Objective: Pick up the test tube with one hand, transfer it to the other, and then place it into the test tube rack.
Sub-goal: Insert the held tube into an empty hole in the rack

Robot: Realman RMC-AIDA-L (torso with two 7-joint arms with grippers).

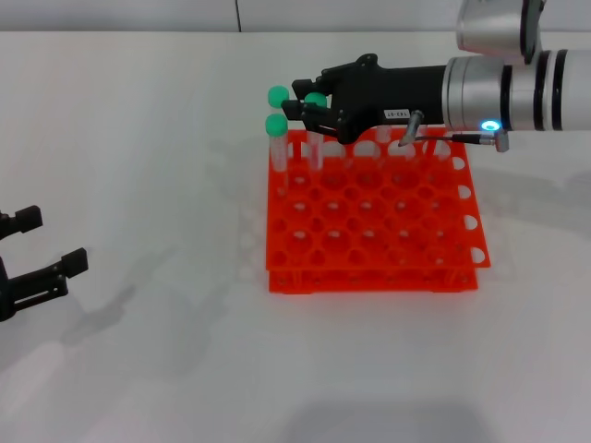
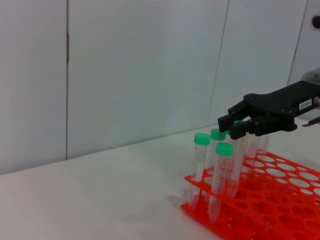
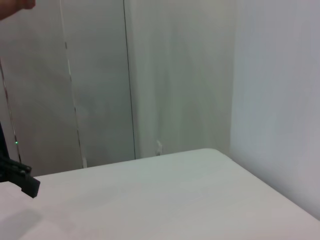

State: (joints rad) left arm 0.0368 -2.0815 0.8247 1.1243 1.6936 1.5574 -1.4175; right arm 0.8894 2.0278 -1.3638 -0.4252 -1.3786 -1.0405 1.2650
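Green-capped, slender clear plastic test tube (image 1: pixel 316 115) stands upright between the fingers of the right gripper (image 1: pixel 305 103), a black two-fingered gripper with a small white printed label, on a silver banded arm with a cyan light. The fingers are closed on the tube just below its cap, as the left wrist view also shows (image 2: pixel 238 125), and the tube's lower end reaches down into a hole in the back row of the bright orange-red square plastic test tube rack (image 1: pixel 369 221). Whether the tube already rests on the rack's lower tier cannot be told.

Two more clear tubes with green caps (image 1: pixel 277 95) (image 1: pixel 275 125) stand upright in the rack just beyond the fingertips, at the rack's back left corner, near the held tube but apart from it. In the left wrist view three capped tubes show beside the gripper, the nearest of them (image 2: pixel 223 150) right by the fingertips. The rack's remaining round holes lie mostly toward the rack's front, some under the gripper's palm.

The rack sits on a white table (image 1: pixel 138 138). The left gripper (image 1: pixel 32 249), black and unlabelled, hangs low over the table, well apart from the rack, its fingers spread open and holding nothing.
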